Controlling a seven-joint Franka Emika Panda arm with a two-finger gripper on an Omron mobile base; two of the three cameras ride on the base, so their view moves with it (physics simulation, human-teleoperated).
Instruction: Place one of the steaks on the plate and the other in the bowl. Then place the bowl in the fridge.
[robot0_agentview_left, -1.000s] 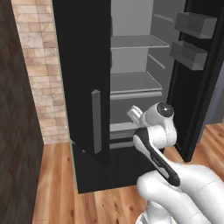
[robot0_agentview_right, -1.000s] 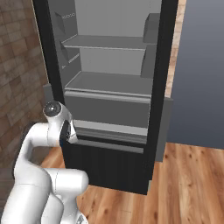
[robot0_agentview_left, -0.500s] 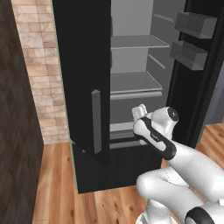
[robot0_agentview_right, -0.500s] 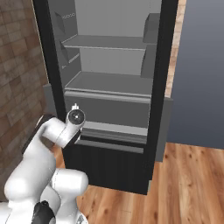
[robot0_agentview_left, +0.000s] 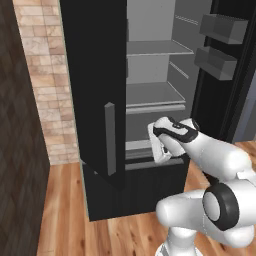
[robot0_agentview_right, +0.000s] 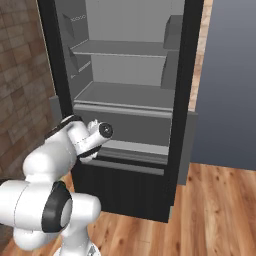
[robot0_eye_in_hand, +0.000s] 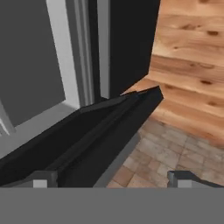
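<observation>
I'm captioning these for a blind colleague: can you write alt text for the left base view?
A tall black fridge stands open, showing bare grey shelves and door bins on the right. The white arm reaches toward its lower compartment, with its hand just in front of the drawer. Brick wall lies to the left, wood floor below.

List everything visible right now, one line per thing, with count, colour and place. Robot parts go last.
fridge: one, black, doors open, in front of the robot
shelves: two, grey, inside the fridge, bare where visible
drawer: one, grey, below the lower shelf
door bins: two, dark grey, on the open door to the right in the left base view
handles: two, grey, upright, one on each black door
brick wall: one, tan, left of the fridge
floor: wooden, brown
arm: one, white with dark joints
gripper: one, open, empty, low at the fridge's edge
</observation>
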